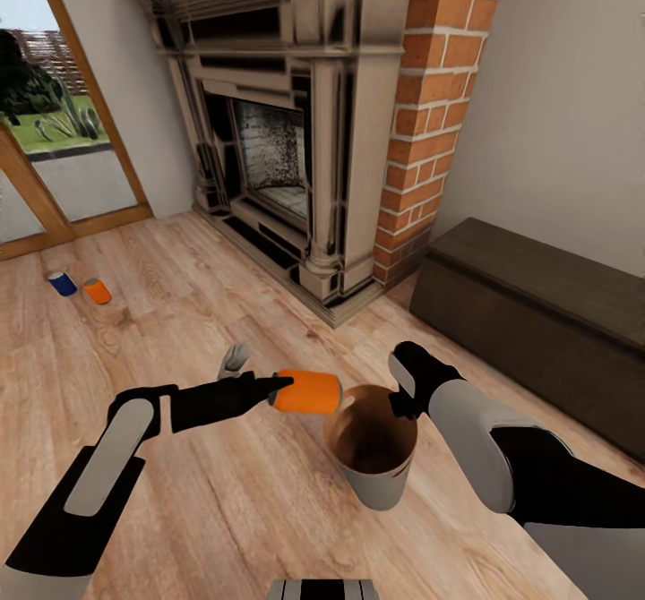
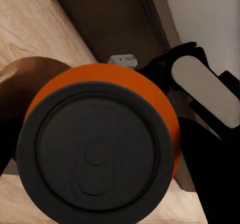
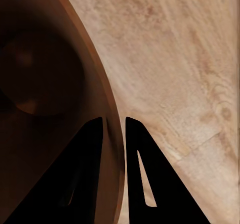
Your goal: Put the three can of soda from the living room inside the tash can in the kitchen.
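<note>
- Far left, by the glass door (image 1: 54,125): a blue can (image 1: 62,284) and an orange can (image 1: 98,291) lie on the wood floor (image 1: 179,313), just beside each other and well apart from the robot.
- Left arm: its left gripper (image 1: 269,391) has its jaws clamped on a second orange can (image 1: 309,391), held on its side well above the floor, beside the bin's rim. In the left wrist view this can's dark end (image 2: 95,151) faces the camera.
- Centre: the bin (image 1: 372,443), brown inside and pale outside, is held up off the floor by the right gripper.
- Right arm: the right gripper (image 3: 114,129) straddles the bin's rim (image 3: 107,103), one finger inside and one outside, jaws closed on it.
- Behind: the fireplace (image 1: 278,116) and the brick column (image 1: 430,107).
- Far right: a long dark bench (image 1: 537,313) against the wall.
</note>
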